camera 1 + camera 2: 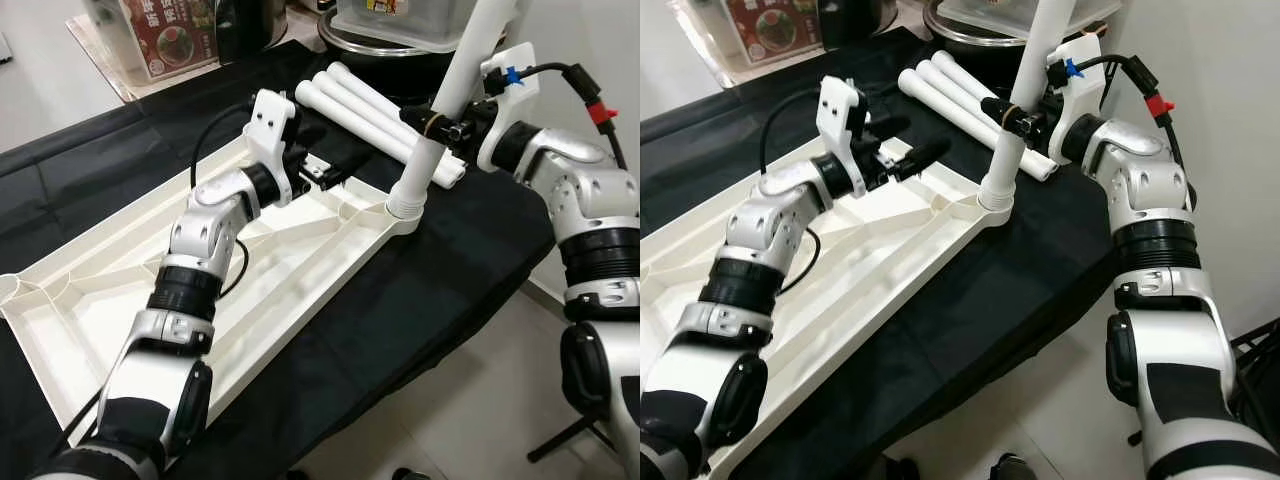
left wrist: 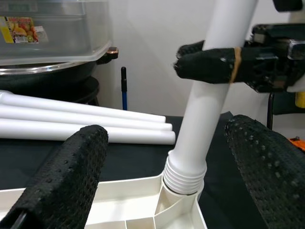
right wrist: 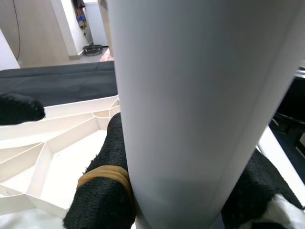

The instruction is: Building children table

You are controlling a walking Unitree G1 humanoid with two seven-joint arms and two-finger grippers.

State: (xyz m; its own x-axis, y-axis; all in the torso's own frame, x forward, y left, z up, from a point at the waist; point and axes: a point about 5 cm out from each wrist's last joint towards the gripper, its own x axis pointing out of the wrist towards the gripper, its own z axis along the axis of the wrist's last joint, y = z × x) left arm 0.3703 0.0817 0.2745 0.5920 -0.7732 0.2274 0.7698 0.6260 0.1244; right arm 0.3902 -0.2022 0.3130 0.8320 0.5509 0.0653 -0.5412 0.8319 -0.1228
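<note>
Right hand [image 1: 432,122] clamped on upright leg [image 1: 450,95] to seat it in tabletop [image 1: 300,240] socket; left hand [image 1: 902,152] open, hovering nearby.

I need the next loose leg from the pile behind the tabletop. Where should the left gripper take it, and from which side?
Likely the nearest of the three loose legs, around its plain round shaft near the middle. They lie flat, side by side on the black cloth, so come from above with the open left gripper, fingers straddling it; the right gripper holds the standing leg.
</note>
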